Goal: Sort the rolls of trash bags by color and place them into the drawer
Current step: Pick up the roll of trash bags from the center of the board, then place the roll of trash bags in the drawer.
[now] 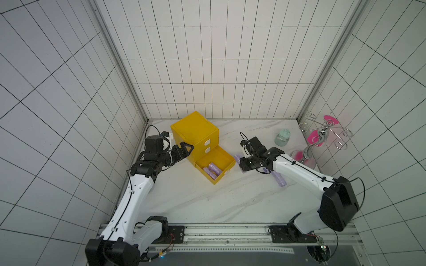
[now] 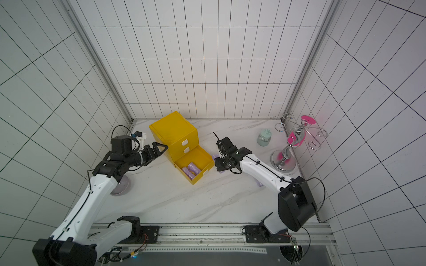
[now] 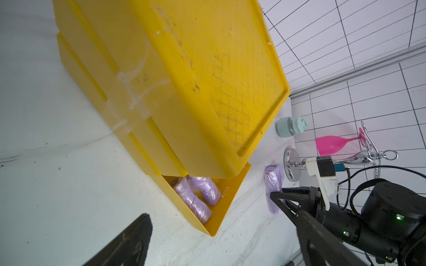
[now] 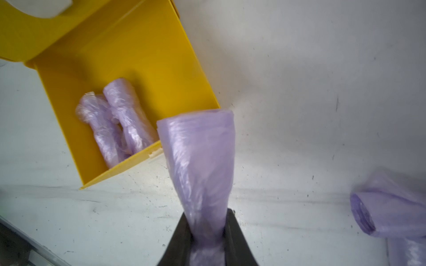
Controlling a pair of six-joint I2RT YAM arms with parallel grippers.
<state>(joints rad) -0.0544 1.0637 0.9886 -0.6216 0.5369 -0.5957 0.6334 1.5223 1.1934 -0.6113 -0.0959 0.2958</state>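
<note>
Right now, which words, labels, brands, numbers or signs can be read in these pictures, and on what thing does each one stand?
Readable text: none in any view.
On the yellow drawer, inner front wall, left wrist view: small raised marks, too small to read.
On the lilac roll nearest the right wrist camera, the pale green jar and the yellow cabinet: no print shows.

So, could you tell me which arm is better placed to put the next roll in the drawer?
The right: the right gripper pinches a lilac roll beside the open drawer; the left gripper is open and empty.
</note>
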